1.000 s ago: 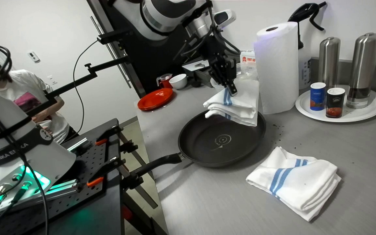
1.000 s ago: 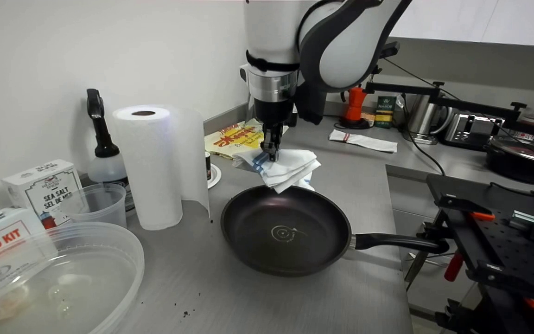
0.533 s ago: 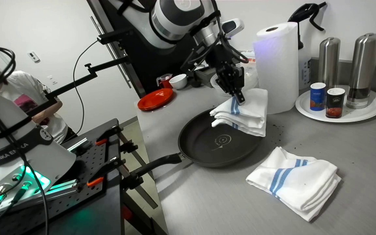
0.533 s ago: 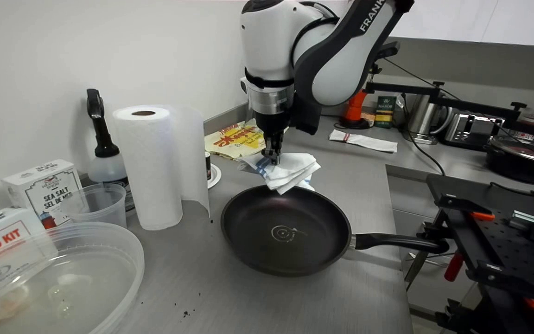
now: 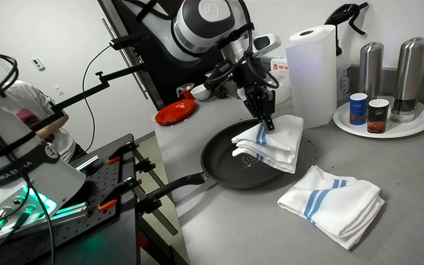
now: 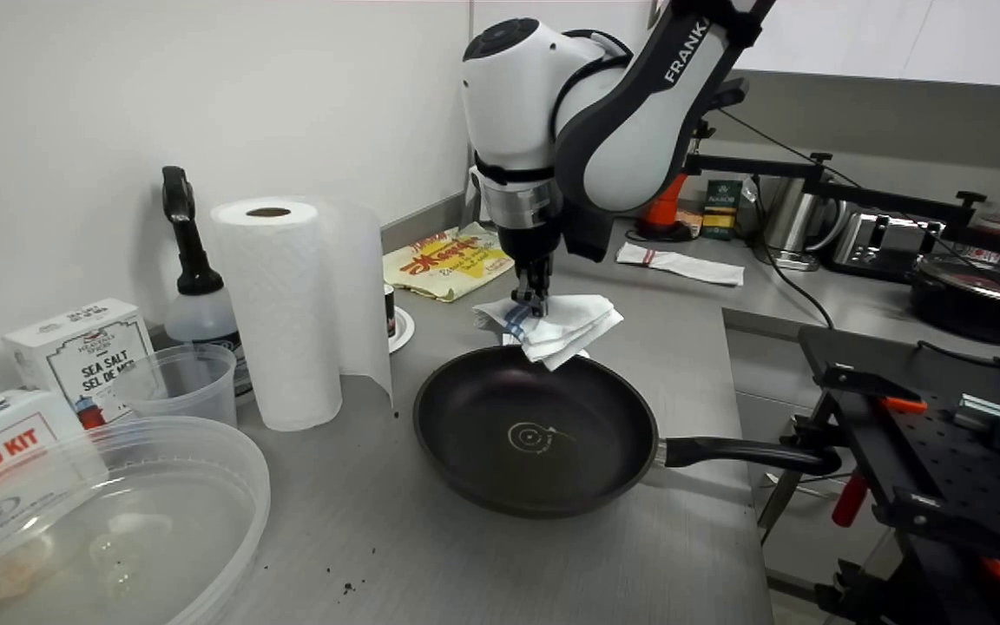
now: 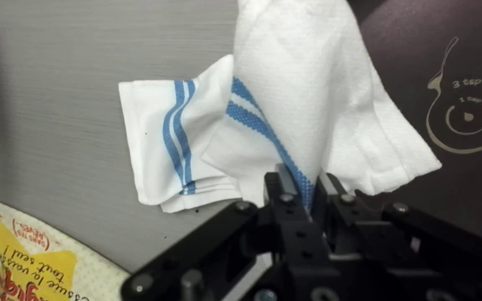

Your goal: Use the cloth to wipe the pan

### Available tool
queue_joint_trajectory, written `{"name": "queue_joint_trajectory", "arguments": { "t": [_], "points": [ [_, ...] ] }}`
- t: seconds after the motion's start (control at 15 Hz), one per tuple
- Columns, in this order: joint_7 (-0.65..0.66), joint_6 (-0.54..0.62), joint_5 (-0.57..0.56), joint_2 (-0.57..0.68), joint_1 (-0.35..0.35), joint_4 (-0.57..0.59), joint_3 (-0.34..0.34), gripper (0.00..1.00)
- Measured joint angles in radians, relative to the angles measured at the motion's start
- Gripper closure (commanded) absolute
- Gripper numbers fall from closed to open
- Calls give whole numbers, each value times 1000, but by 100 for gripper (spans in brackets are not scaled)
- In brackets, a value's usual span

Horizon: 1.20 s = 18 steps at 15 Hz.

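Cloth [image 5: 280, 141]: white, blue-striped, folded; is hanging partly over the pan [image 6: 535, 443], contact with it not being clear. Fingers [image 7: 278, 190]: are pinching a striped fold, almost together. Handling, by judgement: should be proving light, soft, limp, hard to damage; loose layers may be slipping under drag, so the hold should be taking in every layer. Second towel [image 5: 331, 206], similar: is lying on the tabletop [image 5: 234, 221] near the pan.

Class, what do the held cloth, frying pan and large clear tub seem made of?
Held cloth: matte fabric, perhaps cotton; woven texture shows. Frying pan: probably coated metal; dark, smooth, low sheen. Large clear tub: glossy, likely plastic; see-through, with highlights.
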Motion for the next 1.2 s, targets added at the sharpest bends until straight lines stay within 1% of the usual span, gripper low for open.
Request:
{"name": "queue_joint_trajectory", "arguments": {
  "t": [0.2, 0.53, 0.8, 1.2],
  "points": [
    [-2, -15, 38, 1, -19, -2, 25, 97],
    [-4, -26, 88, 16, -40, -3, 47, 97],
    [-4, -26, 109, 42, -51, -1, 51, 97],
    [-4, -25, 110, 104, -55, 21, 47, 97]
  ]
}}
